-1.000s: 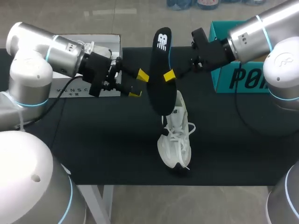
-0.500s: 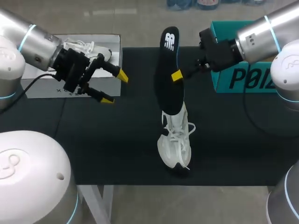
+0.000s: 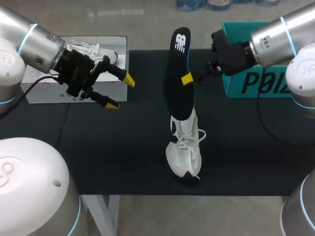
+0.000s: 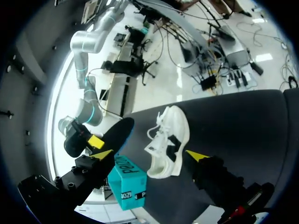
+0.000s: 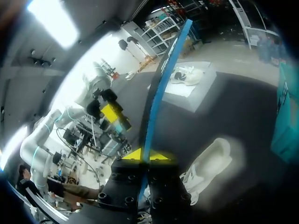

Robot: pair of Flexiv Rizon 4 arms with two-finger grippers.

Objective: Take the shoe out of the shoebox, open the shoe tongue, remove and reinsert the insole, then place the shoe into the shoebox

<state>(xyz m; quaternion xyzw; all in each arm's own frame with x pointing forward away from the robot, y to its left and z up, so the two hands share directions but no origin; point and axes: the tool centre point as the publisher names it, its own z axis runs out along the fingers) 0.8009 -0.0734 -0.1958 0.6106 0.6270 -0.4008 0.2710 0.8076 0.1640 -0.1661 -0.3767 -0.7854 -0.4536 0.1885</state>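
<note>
Two grippers show: our right gripper (image 3: 183,78) pinches the black insole (image 3: 177,98) upright, its white logo (image 3: 180,43) above the jaws, the white shoe (image 3: 186,147) below them; our left gripper (image 3: 121,92) stands spread, well apart.

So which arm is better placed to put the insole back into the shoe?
Right. The right gripper is shut on the black insole, whose lower end is at the white shoe. The left gripper is open and empty, off to the side of the shoe.
</note>
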